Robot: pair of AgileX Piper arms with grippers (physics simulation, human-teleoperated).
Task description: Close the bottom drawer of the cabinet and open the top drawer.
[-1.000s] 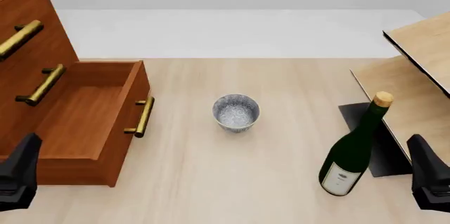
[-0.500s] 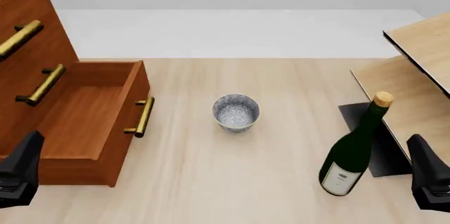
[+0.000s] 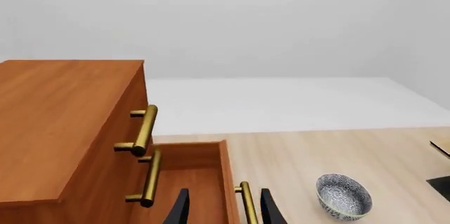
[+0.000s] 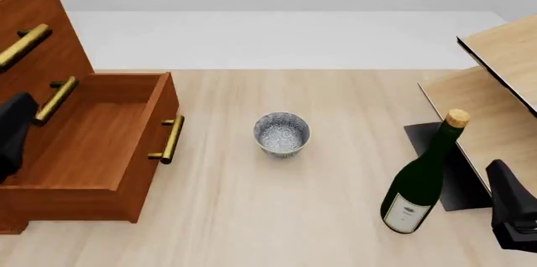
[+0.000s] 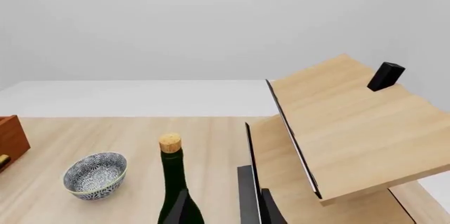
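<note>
Matte black left gripper (image 3: 223, 208) with two slim tapered fingers (image 3: 180, 211), plain and unmarked, matte black right gripper (image 5: 223, 209) of the same build, blocky black arm housing (image 4: 514, 215) beside the wine bottle (image 4: 422, 176), angular, no cables or screws discernible

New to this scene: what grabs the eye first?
The pulled-out bottom drawer of the reddish-brown cabinet at far left, gaping empty with its brass handle facing the table's middle. Next, the dark green corked bottle standing at right beside the pale wooden shelf unit. Between them sits a small patterned bowl.
</note>
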